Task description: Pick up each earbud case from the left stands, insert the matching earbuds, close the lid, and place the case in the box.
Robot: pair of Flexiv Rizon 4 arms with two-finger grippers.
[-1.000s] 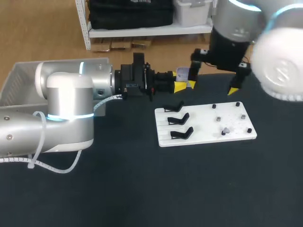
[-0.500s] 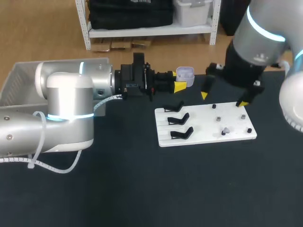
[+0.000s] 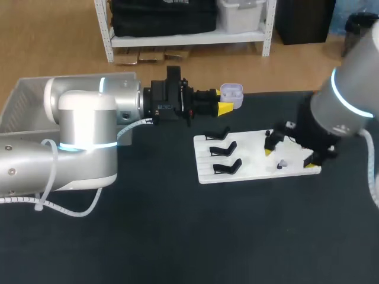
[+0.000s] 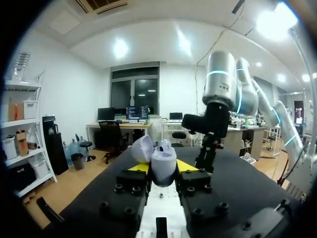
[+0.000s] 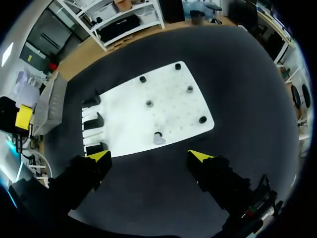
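Left gripper (image 4: 162, 167) clenched on case (image 4: 163, 157), lid open. Right gripper (image 5: 150, 155) released, fingers wide, above white board (image 5: 171, 116). Small earbud (image 5: 158, 139) just ahead, between the tips.

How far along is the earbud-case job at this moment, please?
Done: the three stands look empty, and one case is off them with its lid open. In hand: the left gripper holds that case, while the right gripper hangs open above an earbud on the white board. Left: seat the earbud, close the lid, and put the case in the box, whose inside is hidden here.
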